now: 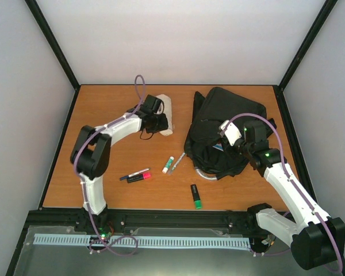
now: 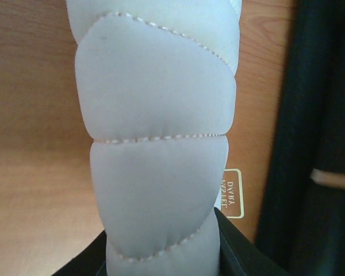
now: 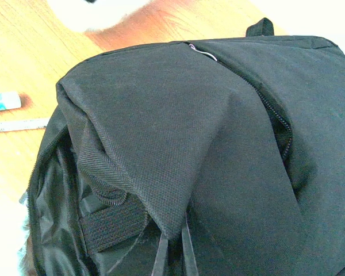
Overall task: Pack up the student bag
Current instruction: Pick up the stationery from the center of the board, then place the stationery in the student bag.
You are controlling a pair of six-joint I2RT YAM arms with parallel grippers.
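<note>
Student bag [image 1: 230, 115]: black, slumped on the right half of the table [image 1: 103, 109], open mouth gaping toward the near-left. Pinched at its near lip by the right gripper [image 1: 223, 142], jaws all but closed on a fold of the fabric, seemingly propping that mouth open.

Off to the bag's left, just beside it with a strip of bare wood between: cream quilted pencil pouch [image 2: 155, 98], long axis running far-to-near. Clasped by the left gripper [image 1: 159, 123], jaws partway in and pressed against both flanks.

Clearly the left arm's job, then. Bag to that gripper's right, mouth nearer the robot than the pouch. So probably a carry rightward and back toward the near edge, with the pouch turned end-on to the opening.

On the pouch, a small gold-bordered tag [image 2: 232, 193], lettering sideways and too soft to read for sure. No readable brand on the bag.

Scattered nearer the arms: pink highlighter [image 1: 142, 177], green-capped marker [image 1: 168, 165], green-and-white glue stick.
</note>
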